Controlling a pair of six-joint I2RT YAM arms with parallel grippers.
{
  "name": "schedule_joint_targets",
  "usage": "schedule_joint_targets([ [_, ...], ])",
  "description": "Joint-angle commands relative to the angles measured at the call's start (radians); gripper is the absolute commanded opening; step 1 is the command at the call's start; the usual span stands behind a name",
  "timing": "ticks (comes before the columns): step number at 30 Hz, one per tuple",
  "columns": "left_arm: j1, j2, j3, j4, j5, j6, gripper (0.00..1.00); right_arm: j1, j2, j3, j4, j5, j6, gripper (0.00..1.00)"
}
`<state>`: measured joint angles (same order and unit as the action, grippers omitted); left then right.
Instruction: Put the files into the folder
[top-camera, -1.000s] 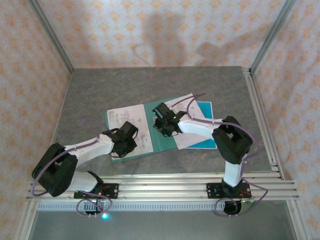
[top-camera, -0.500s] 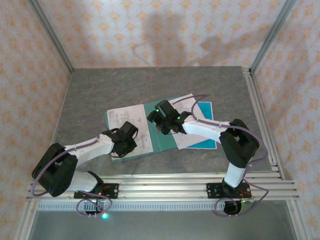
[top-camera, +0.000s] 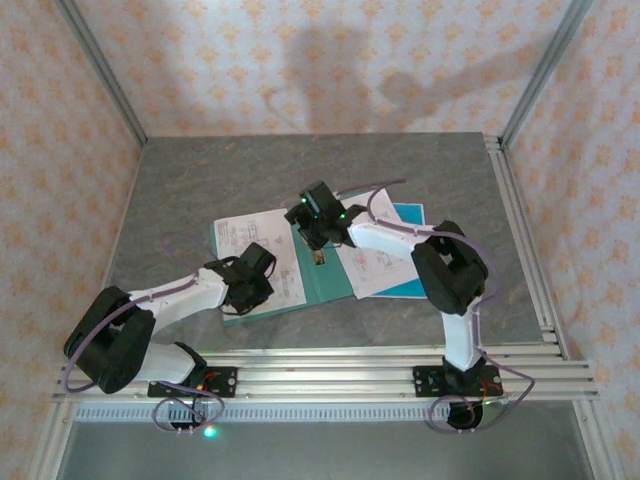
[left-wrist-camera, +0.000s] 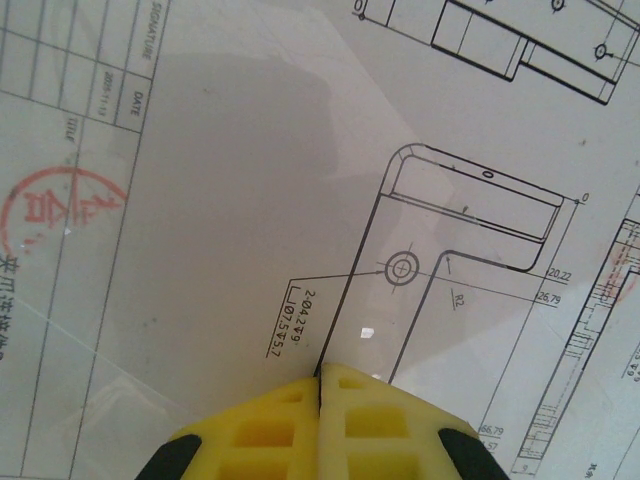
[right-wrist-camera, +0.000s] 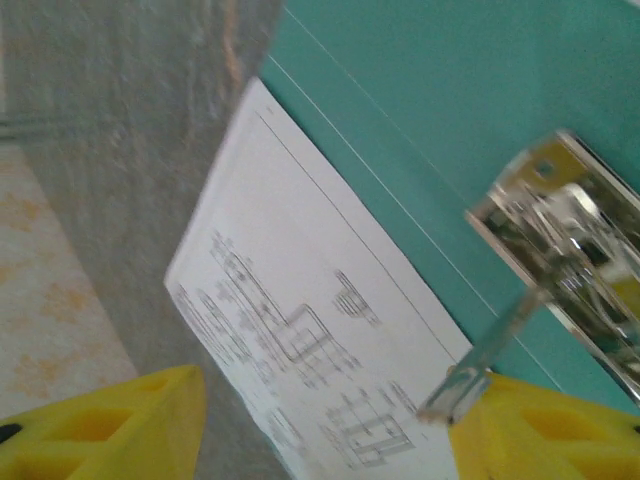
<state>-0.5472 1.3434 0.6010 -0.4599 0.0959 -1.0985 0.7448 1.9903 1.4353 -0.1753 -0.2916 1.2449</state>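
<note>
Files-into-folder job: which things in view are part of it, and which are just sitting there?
Job:
- teal folder, lying open
- metal clip at its spine
- left printed sheet, on the left cover
- right printed sheet, tilted on the right cover

Not job (fixtures, nothing loose):
- grey table top
- aluminium rails at the near edge
- patterned wall

- The overhead view was bright and even; light from the near side threw soft, blurred arm shadows on the back wall (top-camera: 330, 70).
- The left wrist view was sharp, with a pale sheen of glare across the files (left-wrist-camera: 230, 200).
- The right wrist view was smeared by motion blur; the metal clip (right-wrist-camera: 560, 225) flashed white highlights.
</note>
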Motion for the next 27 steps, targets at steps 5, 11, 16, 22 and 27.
schedule_joint_targets([
  [5, 0.014, 0.019, -0.009, -0.126, -0.045, 0.033, 0.0, -0.067, 0.182, 0.212, -0.05, -0.041, -0.041, 0.62],
  [11, 0.021, 0.015, 0.002, -0.148, -0.048, 0.051, 0.0, -0.078, 0.221, 0.328, 0.006, -0.105, -0.099, 0.65],
  [16, 0.05, 0.014, 0.008, -0.179, -0.071, 0.091, 0.0, -0.079, 0.116, 0.361, -0.056, -0.093, -0.197, 0.7],
  [22, 0.166, 0.052, 0.03, -0.194, -0.066, 0.204, 0.0, -0.145, -0.141, 0.172, -0.196, 0.032, -0.298, 0.66],
  [27, 0.201, 0.045, 0.148, -0.275, -0.099, 0.255, 0.0, -0.324, -0.37, -0.174, -0.22, 0.036, -0.344, 0.58],
])
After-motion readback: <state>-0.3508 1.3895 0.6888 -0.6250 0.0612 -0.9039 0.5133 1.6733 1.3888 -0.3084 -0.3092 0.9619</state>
